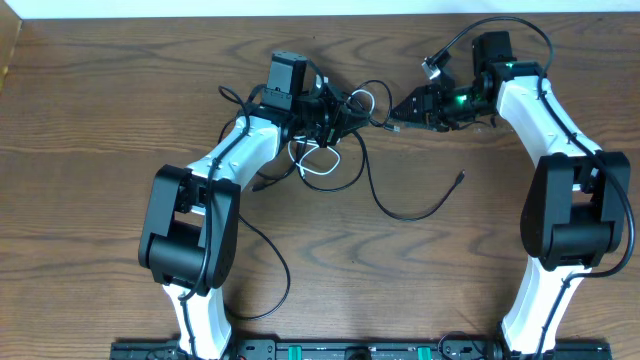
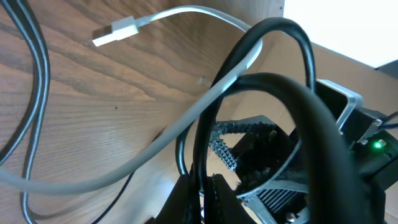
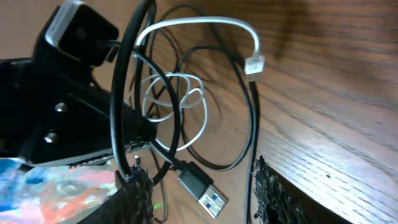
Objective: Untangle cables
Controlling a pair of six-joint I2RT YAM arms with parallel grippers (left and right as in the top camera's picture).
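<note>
Brown wood-grain tabletop [image 1: 100, 120], bearing the cables [image 1: 350, 110] in a knot toward the far middle, between the two arms. Left gripper [image 1: 333, 118]: pinching shut on a black cable [image 2: 283, 25], its loop arching up right in front of the left wrist lens. Right gripper [image 3: 200, 180]: standing parted just beside the knot, gripping nothing, a USB plug [image 3: 208, 194] lying between its fingers. Step in hand, by judgement: picking the next strand to draw free. Doing it well: using the left pinch as anchor, closing on one strand only, near a loose end, drawing away low and slowly, watching for the white cable [image 3: 186, 22] tightening around the black loop. Hard to make out: which black strand crossing over which; left fingers mostly hiding behind the loop; knot centre lying under the left gripper in the overhead view.
</note>
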